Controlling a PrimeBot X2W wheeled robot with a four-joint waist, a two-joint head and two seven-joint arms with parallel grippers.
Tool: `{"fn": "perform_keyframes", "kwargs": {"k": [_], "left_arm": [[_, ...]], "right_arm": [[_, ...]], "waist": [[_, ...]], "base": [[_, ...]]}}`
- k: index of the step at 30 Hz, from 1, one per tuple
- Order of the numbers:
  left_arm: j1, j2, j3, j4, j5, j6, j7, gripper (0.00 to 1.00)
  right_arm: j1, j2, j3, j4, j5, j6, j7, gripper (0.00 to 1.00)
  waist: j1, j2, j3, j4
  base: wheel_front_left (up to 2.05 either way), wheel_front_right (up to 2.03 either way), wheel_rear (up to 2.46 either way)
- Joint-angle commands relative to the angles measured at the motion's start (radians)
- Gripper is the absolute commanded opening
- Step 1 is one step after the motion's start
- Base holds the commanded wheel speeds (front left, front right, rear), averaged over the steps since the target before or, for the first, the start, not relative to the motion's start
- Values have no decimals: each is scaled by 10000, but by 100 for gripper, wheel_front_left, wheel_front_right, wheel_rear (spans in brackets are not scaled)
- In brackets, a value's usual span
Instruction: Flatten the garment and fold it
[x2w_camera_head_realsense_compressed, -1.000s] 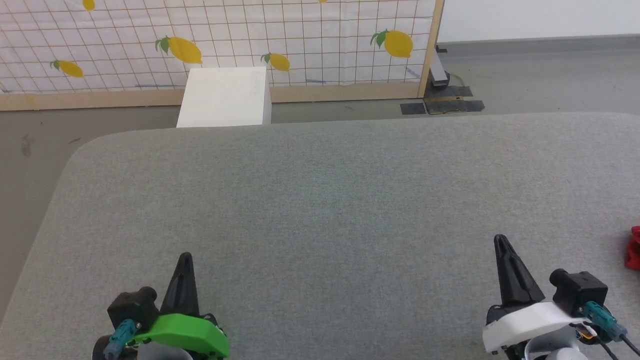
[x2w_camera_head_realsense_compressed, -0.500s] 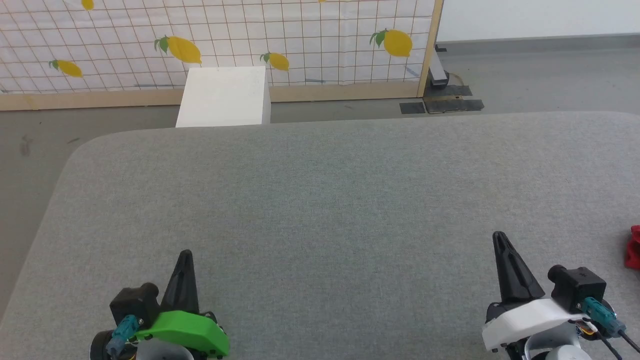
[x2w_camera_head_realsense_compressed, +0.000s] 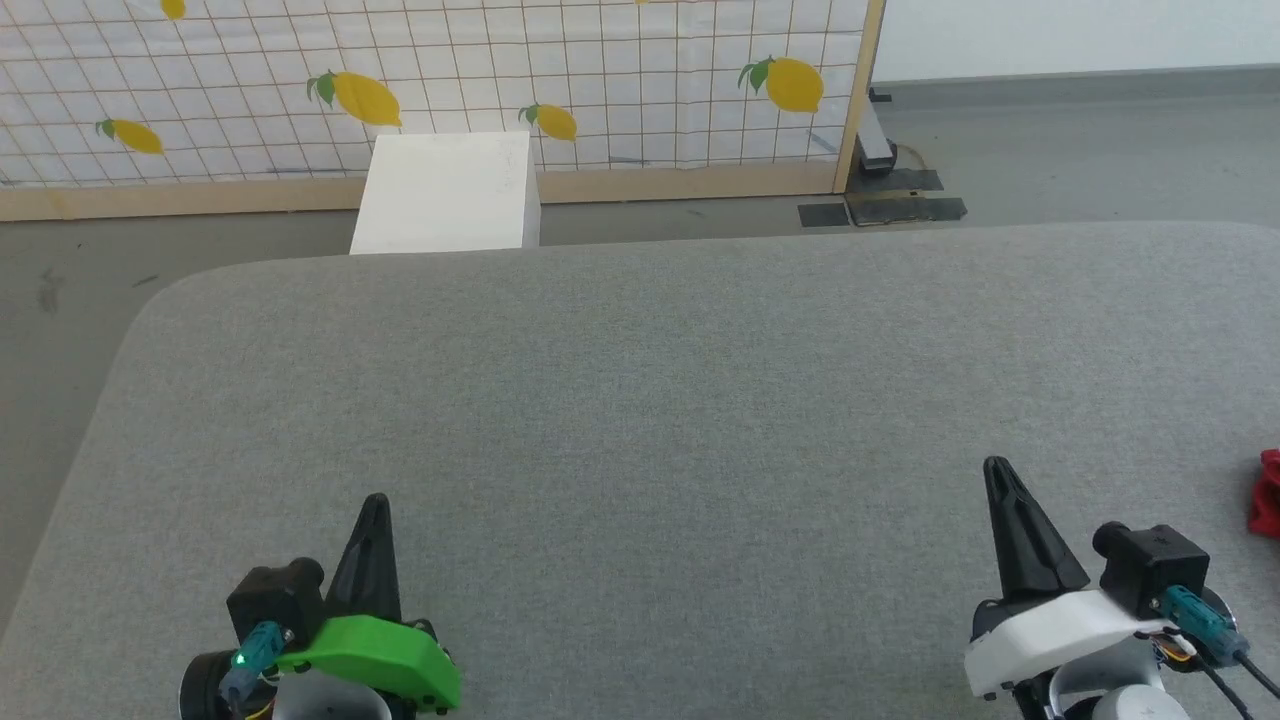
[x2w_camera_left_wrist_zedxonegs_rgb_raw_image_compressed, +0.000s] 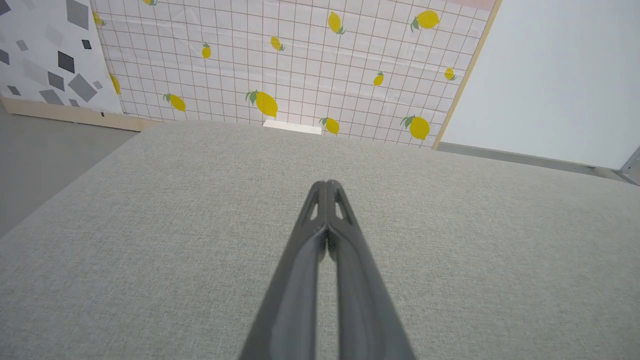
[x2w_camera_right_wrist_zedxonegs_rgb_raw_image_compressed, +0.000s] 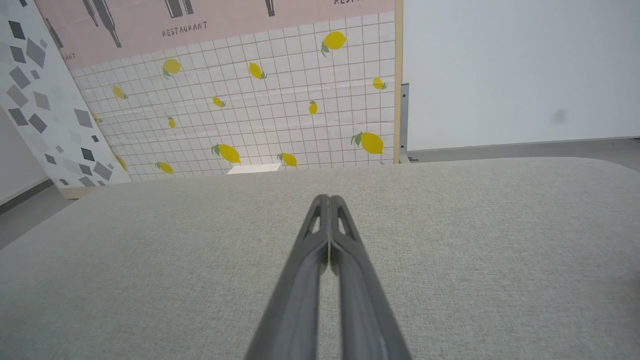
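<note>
Garment: I see only a small bright red part of it (x2w_camera_head_realsense_compressed: 1268, 495) at the right edge of the head view. It lies on the grey fabric table (x2w_camera_head_realsense_compressed: 640, 400), and the rest is cut off by the frame.
Direction from my jaws: it lies to the right of my right gripper (x2w_camera_head_realsense_compressed: 996, 468), about level with its fingers. It is apart from them and not touching.
Nearer arm: the right one, clearly. My left gripper (x2w_camera_head_realsense_compressed: 374, 503) is well apart from the garment, on the other side of the table.
Long axis of the garment: I cannot tell, because too little of it shows.
Left jaws: clenched, tips pressed together, with nothing between them.
Right jaws: also clenched on nothing, tips together.
Pointing: both grippers aim forward, toward the lemon-print panel (x2w_camera_head_realsense_compressed: 600, 90) and the white box (x2w_camera_head_realsense_compressed: 445, 195), not toward the garment.
Progress: in my judgement the task is at its beginning, as no flattening or folding is done yet.
Next move: I think I must turn or reach to the right and release the right jaws before taking the fabric.
</note>
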Motion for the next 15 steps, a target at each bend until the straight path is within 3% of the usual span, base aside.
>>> {"fn": "perform_keyframes", "kwargs": {"k": [1, 15], "left_arm": [[-28, -28, 50, -64, 116, -59, 56, 0], [-42, -108, 189, -258, 551, -139, 338, 0]], "right_arm": [[47, 4, 4, -91, -126, -4, 53, 0], [66, 5, 6, -361, -375, -6, 339, 0]], "waist": [[0, 32, 1, -1], [0, 44, 15, -18]], "base": [[0, 0, 0], [0, 0, 0]]}}
